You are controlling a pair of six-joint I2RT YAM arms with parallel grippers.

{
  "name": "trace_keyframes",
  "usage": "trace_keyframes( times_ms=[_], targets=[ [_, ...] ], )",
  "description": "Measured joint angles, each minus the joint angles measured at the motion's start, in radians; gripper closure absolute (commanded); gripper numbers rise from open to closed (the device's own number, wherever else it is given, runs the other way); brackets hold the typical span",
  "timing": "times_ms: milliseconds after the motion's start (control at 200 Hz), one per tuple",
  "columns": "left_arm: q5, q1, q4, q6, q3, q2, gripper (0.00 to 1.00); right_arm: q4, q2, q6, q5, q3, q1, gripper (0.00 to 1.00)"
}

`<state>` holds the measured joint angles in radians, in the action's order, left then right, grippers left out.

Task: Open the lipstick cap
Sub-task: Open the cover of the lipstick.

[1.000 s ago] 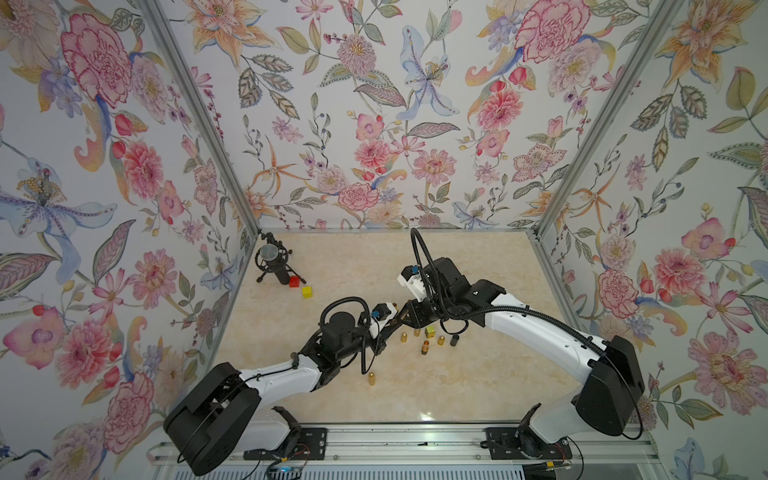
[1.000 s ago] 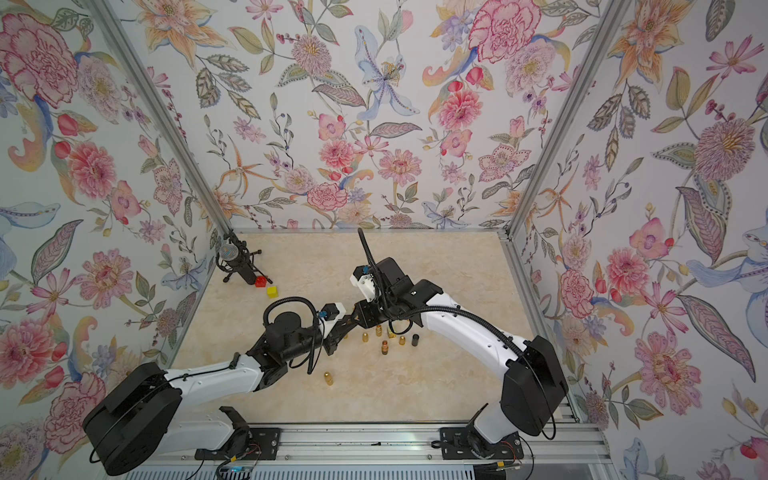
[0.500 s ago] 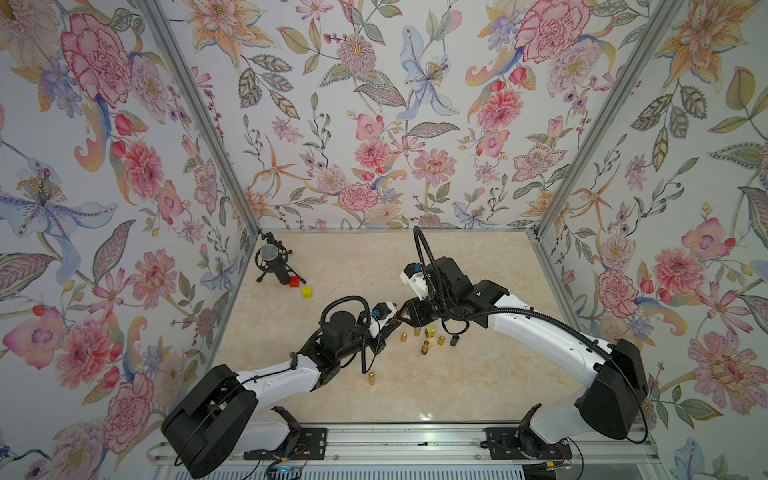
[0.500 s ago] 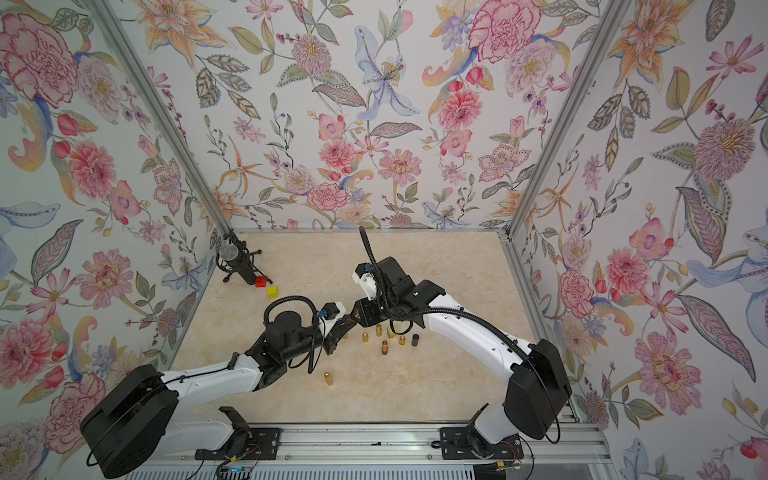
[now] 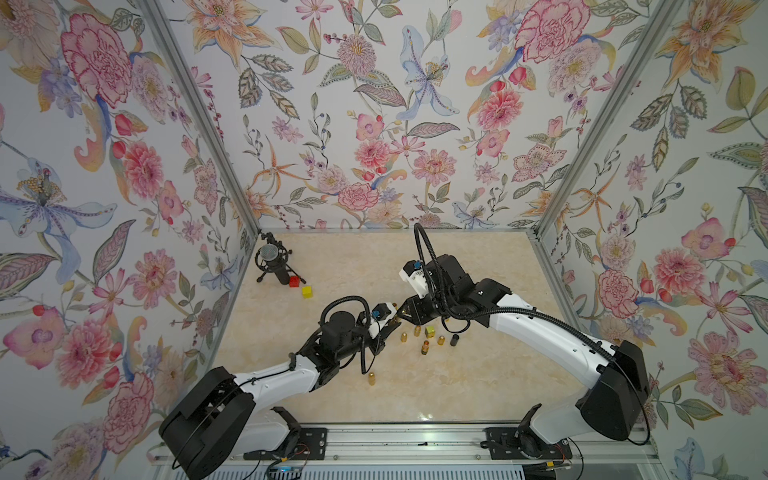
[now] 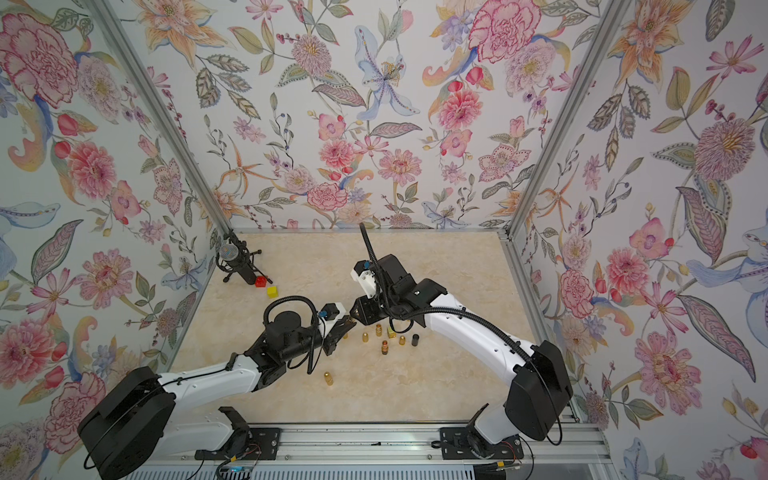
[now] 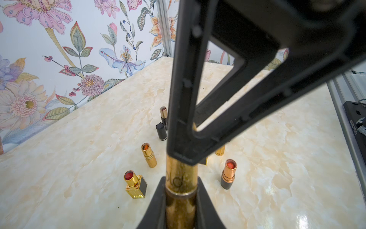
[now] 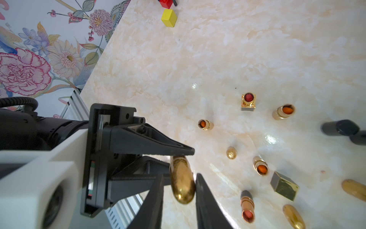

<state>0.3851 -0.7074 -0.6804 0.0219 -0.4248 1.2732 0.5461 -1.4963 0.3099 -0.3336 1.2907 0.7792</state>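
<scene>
**Top views.** Left tool (image 5: 390, 323) and right tool (image 5: 402, 311) meet tip to tip over the table (image 5: 478, 386) in both top views. The gold lipstick (image 5: 395, 318) sits between them. It is too small here for you to judge either grip. Loose lipsticks (image 6: 384, 347) stand just beside the tools. A microphone (image 5: 270, 259) stands in the far corner.

**Left wrist.** The left tool is clamped on the lipstick's lower body, with a finger tight on each side, holding it clear of the table. The cap (image 7: 181, 174) is seated on the body. Its far end is hidden behind the right tool's fingers (image 7: 178, 123). On the table beyond you will find an uncapped square gold lipstick (image 7: 135, 185) and a black cap (image 7: 161, 130).

**Right wrist.** The right tool is set narrow, with a finger on each side of the cap's rounded end. You cannot tell whether both pads press on it. A yellow block (image 8: 169, 17) lies well apart.
</scene>
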Motion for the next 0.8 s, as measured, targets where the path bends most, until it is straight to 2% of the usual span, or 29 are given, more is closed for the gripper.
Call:
trace_keyframes(
  times_ms=[170,460,801],
  targets=[
    [0.000,0.000,0.007,0.000,0.000,-0.005,0.94,0.000,-0.010,0.000,-0.012,0.000,0.000,0.70],
    [0.000,0.000,0.007,0.000,0.000,-0.005,0.94,0.000,-0.017,0.001,-0.011,0.000,0.000,0.77],
    [-0.004,0.000,0.035,-0.002,0.000,-0.025,0.94,-0.001,-0.016,0.002,-0.019,0.000,-0.003,0.79]
  ],
)
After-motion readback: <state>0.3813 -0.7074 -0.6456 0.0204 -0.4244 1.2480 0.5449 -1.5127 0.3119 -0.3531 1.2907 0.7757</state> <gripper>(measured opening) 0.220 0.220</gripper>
